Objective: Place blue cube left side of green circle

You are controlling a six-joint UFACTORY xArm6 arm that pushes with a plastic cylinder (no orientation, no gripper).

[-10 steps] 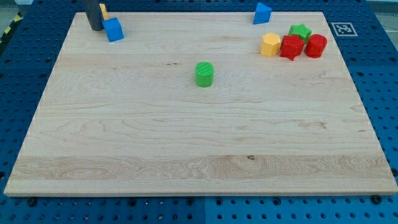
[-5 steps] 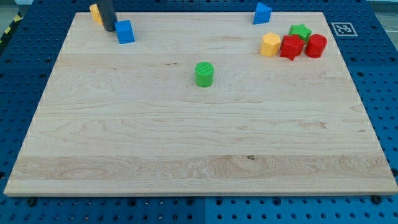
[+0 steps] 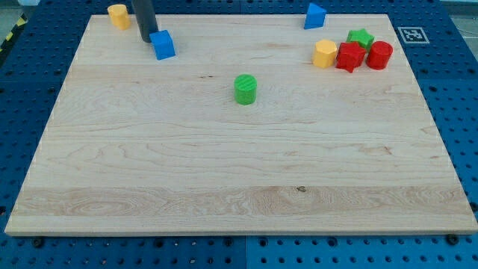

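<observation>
The blue cube (image 3: 163, 44) sits near the board's top left. My tip (image 3: 145, 39) touches its left side. The green circle, a short cylinder (image 3: 245, 88), stands near the board's middle, to the right of and below the cube.
A yellow block (image 3: 118, 15) lies at the top left corner, left of the rod. A blue triangular block (image 3: 314, 15) is at the top. At the top right sit a yellow block (image 3: 325, 54), a red star (image 3: 349, 57), a green star (image 3: 361, 37) and a red cylinder (image 3: 379, 55). The wooden board (image 3: 239, 187) ends at blue pegboard.
My tip has moved right and slightly down, pushing the blue cube the same way, toward the green circle. The yellow block behind the rod has come into full view.
</observation>
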